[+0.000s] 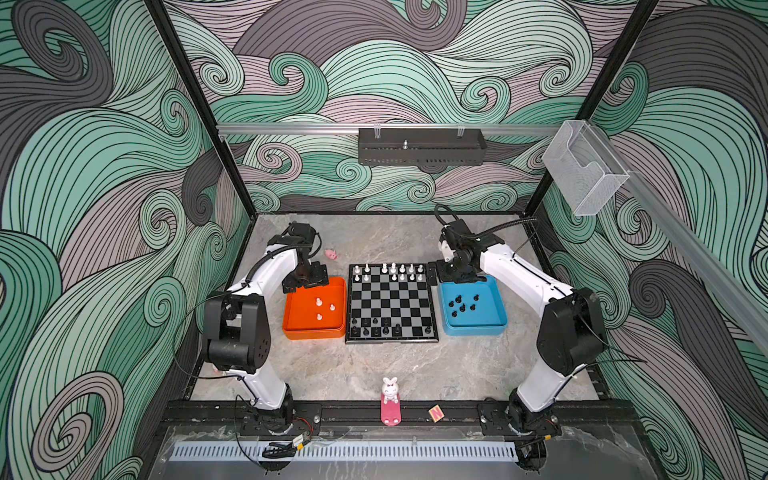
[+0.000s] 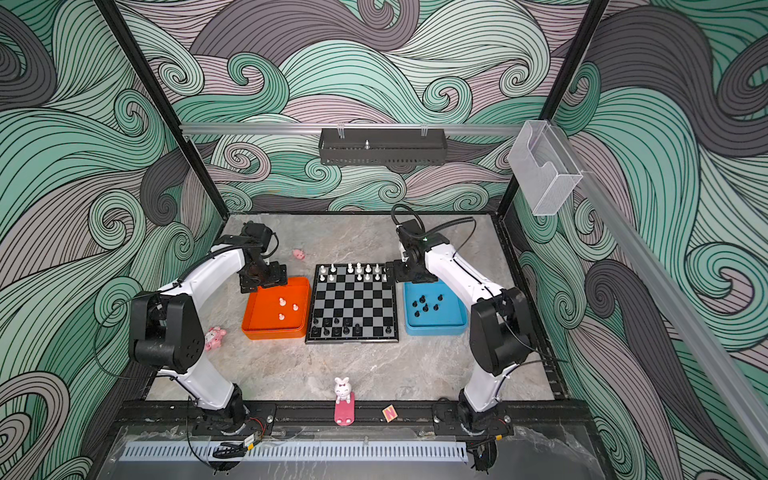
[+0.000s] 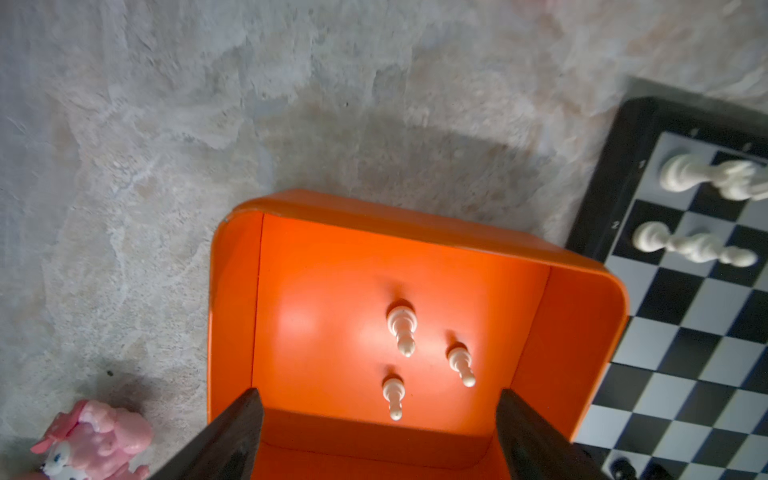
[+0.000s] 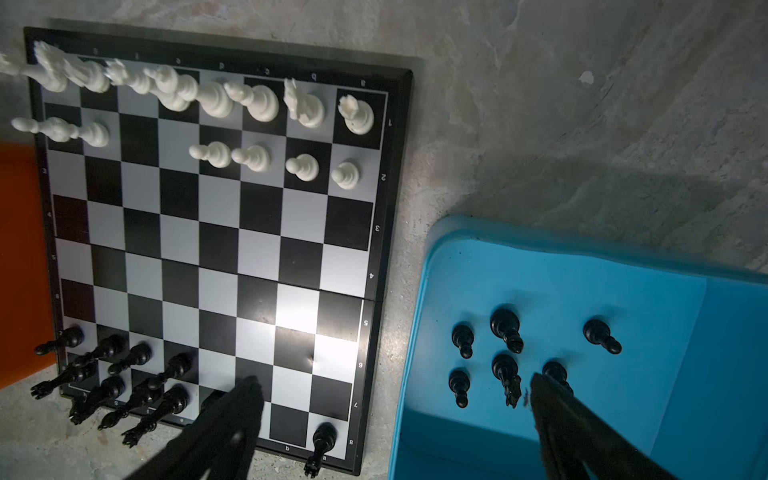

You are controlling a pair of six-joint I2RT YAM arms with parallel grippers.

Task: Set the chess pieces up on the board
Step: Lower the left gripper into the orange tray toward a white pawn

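Mid-setup. The square black-framed chessboard [image 1: 392,305] lies on the table between a shallow orange plastic tray [image 1: 297,320] and a blue one [image 1: 490,318]. White chessmen [image 4: 262,104] line its far rows and black chessmen [image 4: 137,357] part-fill the near rows. The left hand [image 3: 378,399] is spread and empty above three white pieces [image 3: 401,328] in the orange tray. The right hand [image 4: 394,380] is spread and empty, straddling the board edge and the blue tray's six black pieces [image 4: 505,328]. Next, probably: descend and pinch one upright piece without toppling its neighbours. Rank numerals 1–8 read along the frame; a small wooden block [image 1: 436,413] shows "N".

A robot lab cell: swirl-printed walls [image 1: 104,187] on black framing [image 1: 203,108], marble-look tabletop [image 1: 374,370].
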